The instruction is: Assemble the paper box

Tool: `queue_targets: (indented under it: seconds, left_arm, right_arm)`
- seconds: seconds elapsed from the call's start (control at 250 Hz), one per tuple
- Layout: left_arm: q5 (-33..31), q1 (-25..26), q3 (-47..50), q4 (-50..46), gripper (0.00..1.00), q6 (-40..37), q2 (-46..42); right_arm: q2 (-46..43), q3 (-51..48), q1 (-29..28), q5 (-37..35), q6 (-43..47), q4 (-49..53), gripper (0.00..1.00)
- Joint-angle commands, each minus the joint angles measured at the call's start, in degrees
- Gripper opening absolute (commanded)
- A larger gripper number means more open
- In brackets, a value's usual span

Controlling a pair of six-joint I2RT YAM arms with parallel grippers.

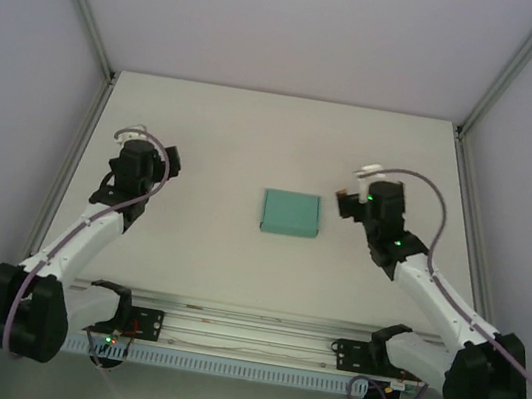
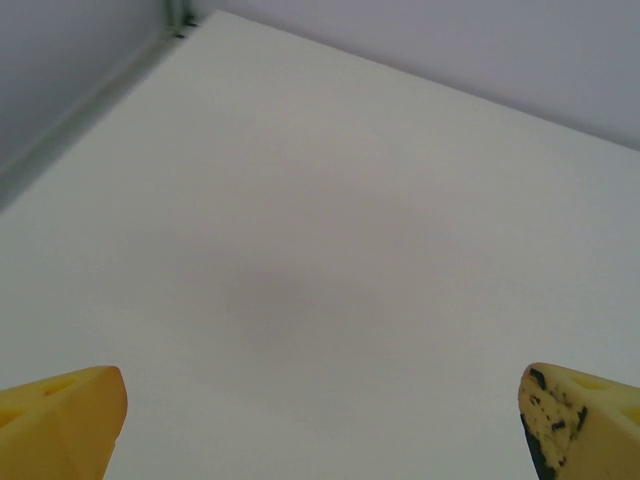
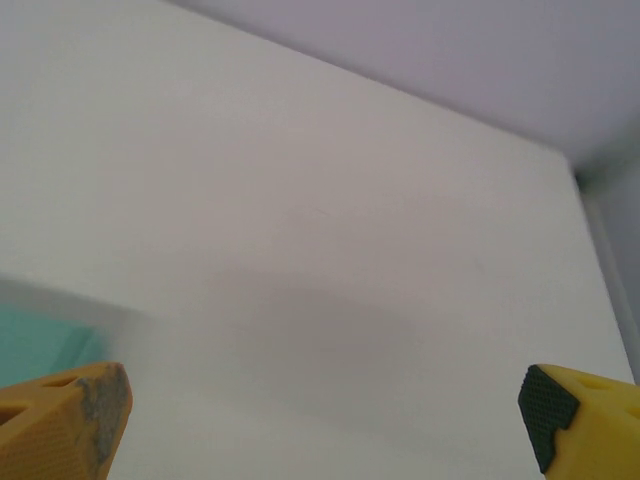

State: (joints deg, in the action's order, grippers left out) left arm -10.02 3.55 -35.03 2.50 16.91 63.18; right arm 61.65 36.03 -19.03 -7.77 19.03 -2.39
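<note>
One small teal paper box (image 1: 291,213) lies flat near the middle of the white counter (image 1: 218,121), between the two arms and touched by neither. It looks closed into a low rectangular shape, so the folding seems largely done, though from above I cannot tell whether every flap is tucked. The left fingers (image 2: 62,424) are spread wide over bare counter, well to the box's left, holding nothing. The right fingers (image 3: 60,425) are likewise spread and empty, near the box's right edge, and a corner of teal shows at the left of the right wrist view. Thin card like this should be very light, hollow and easily dented, and likely to slide on the smooth counter if pushed. A gentle pinch across two opposite side edges, not down on the flat lid, would probably hold it best.
</note>
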Motion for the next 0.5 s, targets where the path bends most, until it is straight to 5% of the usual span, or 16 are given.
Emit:
queue_targets:
  seconds: [0.0, 0.172, 0.348, 0.456, 0.496]
  left_arm:
    - [-4.75, -1.32, 6.12, 15.11, 1.0, -7.58, 1.45]
    - [-2.25, -2.66, 14.89, 32.65, 1.0, -10.58, 3.53]
    - [-1.79, -3.32, 19.51, 45.69, 1.0, -11.89, 10.25]
    - [-1.32, -3.55, 17.32, 43.8, 1.0, -11.33, 11.97]
    - [-1.53, -3.67, 16.55, 43.19, 1.0, -11.67, 12.54]
  right_arm:
    - [-0.01, -8.67, 8.48, 0.72, -16.98, -18.39, 1.0]
    - [6.58, -17.69, 12.01, -1.01, -14.61, -40.57, 1.0]
    - [15.17, -16.29, 16.12, 6.66, -16.24, -42.52, 1.0]
    - [25.11, -18.88, 16.78, 6.89, -16.57, -57.07, 1.0]
    - [25.46, -16.93, 17.32, 5.78, -17.77, -53.47, 1.0]
